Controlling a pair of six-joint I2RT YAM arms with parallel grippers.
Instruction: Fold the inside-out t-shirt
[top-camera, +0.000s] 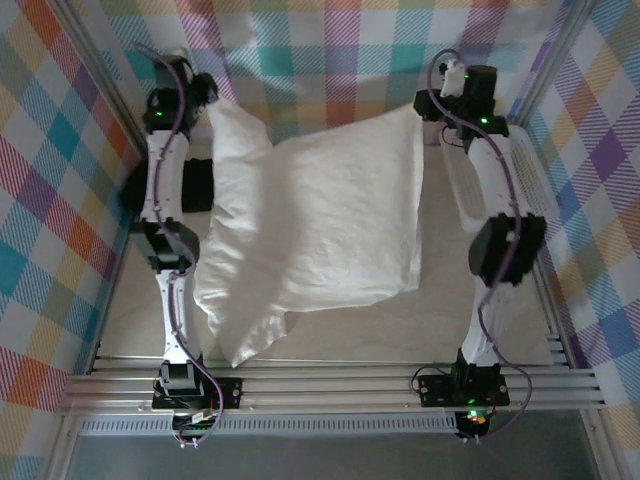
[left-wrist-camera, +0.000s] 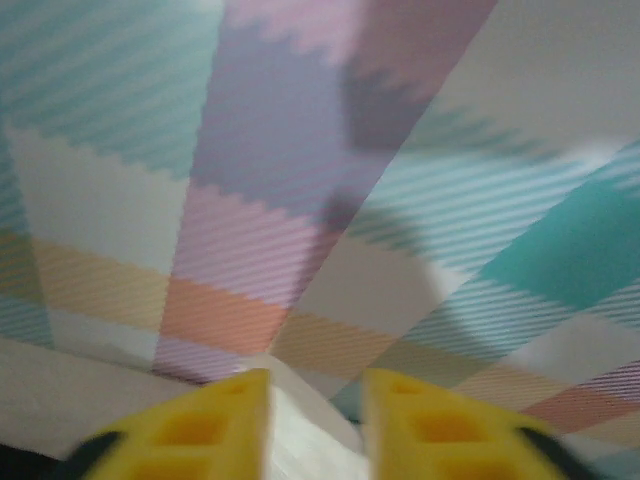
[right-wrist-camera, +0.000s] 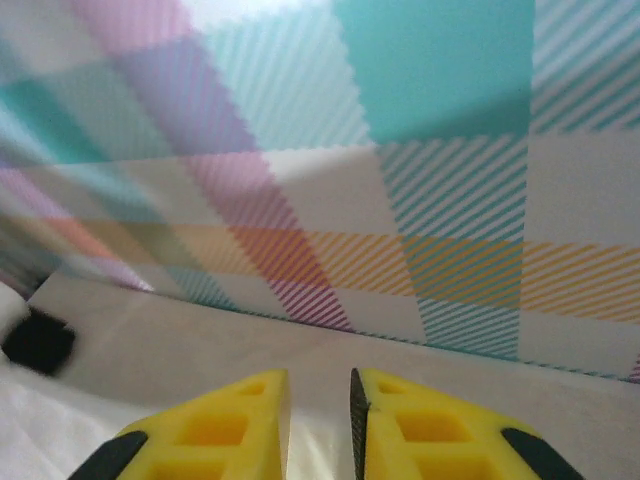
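Observation:
The inside-out t-shirt (top-camera: 320, 220) is white and plain. It stretches over most of the table's depth, its two upper corners raised toward the back wall and a loose fold trailing toward the front left. My left gripper (top-camera: 205, 100) is at its upper left corner. In the left wrist view that gripper (left-wrist-camera: 316, 425) has its yellow fingers apart, with white cloth (left-wrist-camera: 295, 445) lying loosely between them. My right gripper (top-camera: 432, 105) is at the upper right corner. Its fingers (right-wrist-camera: 320, 425) stand slightly parted over a strip of white cloth (right-wrist-camera: 320, 460).
A black bundle (top-camera: 197, 185) lies by the left arm, also seen as a dark patch (right-wrist-camera: 40, 342) in the right wrist view. A white perforated basket (top-camera: 538, 195) sits under the right arm. Plaid walls close in on three sides. Aluminium rails (top-camera: 330, 385) run along the near edge.

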